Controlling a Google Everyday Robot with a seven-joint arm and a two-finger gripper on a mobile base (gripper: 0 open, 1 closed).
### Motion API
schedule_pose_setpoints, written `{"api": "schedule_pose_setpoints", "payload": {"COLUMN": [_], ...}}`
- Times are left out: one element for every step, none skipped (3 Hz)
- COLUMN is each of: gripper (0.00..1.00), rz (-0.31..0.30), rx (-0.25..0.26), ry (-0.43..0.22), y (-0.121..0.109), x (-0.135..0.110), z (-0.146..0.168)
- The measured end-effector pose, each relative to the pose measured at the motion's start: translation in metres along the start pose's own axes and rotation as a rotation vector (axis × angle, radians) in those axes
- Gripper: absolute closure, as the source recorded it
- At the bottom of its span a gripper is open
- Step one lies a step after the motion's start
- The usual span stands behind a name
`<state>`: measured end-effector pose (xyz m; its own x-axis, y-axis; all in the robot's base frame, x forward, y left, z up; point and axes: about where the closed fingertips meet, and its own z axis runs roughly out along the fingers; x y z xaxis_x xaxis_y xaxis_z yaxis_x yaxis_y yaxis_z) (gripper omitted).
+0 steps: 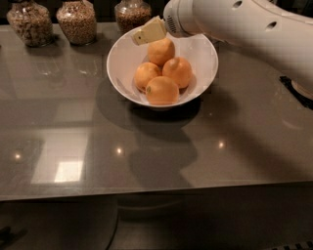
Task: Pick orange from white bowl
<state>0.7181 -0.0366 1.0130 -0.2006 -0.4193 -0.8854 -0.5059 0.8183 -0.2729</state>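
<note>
The white bowl [123, 58] stands on the grey counter, towards the back. It holds several oranges. The back orange [161, 52] lies highest, two more [146, 74] [178, 71] lie in the middle, and the front one [162, 91] has a small dark stem dot. My gripper [148, 32], pale yellow at the tip, comes in from the right on the thick white arm [244, 27]. It hovers just above and to the left of the back orange, over the bowl's far rim. It holds nothing that I can see.
Three glass jars of grain [29, 22] [76, 20] [133, 12] stand in a row behind the bowl at the counter's back edge. A dark object [296, 91] lies at the right edge under the arm. The counter's front edge [146, 191] runs below.
</note>
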Motion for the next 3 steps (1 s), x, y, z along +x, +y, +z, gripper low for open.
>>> {"api": "schedule_pose_setpoints", "payload": {"gripper": [0.00, 0.15, 0.18], "rz": [0.020, 0.027, 0.034], "rx": [0.011, 0.023, 0.035], "ry": [0.022, 0.049, 0.064], "y": [0.008, 0.011, 0.011], "x": [0.007, 0.017, 0.024], "z": [0.014, 0.024, 0.033]}}
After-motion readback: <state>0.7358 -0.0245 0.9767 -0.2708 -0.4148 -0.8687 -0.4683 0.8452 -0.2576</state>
